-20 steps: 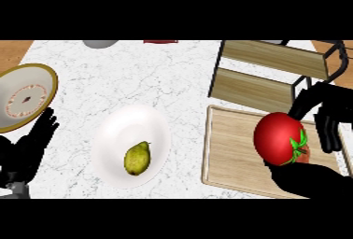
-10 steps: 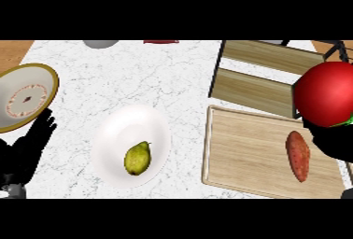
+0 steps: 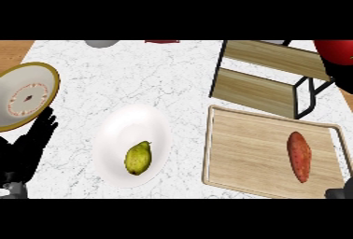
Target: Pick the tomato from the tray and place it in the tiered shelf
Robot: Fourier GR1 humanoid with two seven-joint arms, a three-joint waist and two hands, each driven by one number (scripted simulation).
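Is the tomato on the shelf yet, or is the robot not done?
Not done yet. The tomato is already off the wooden tray; only a sweet potato lies there. The tomato is up in the air at the picture's top right corner, past the shelf's right end; the right robot hand there is mostly hidden. Setting it on a shelf board is left. The left robot hand rests open at the left edge.

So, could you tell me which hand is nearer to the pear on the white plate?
Left. The left hand rests open just beyond the plate's left side from the pear; the right hand is far off at the upper right, holding the tomato.
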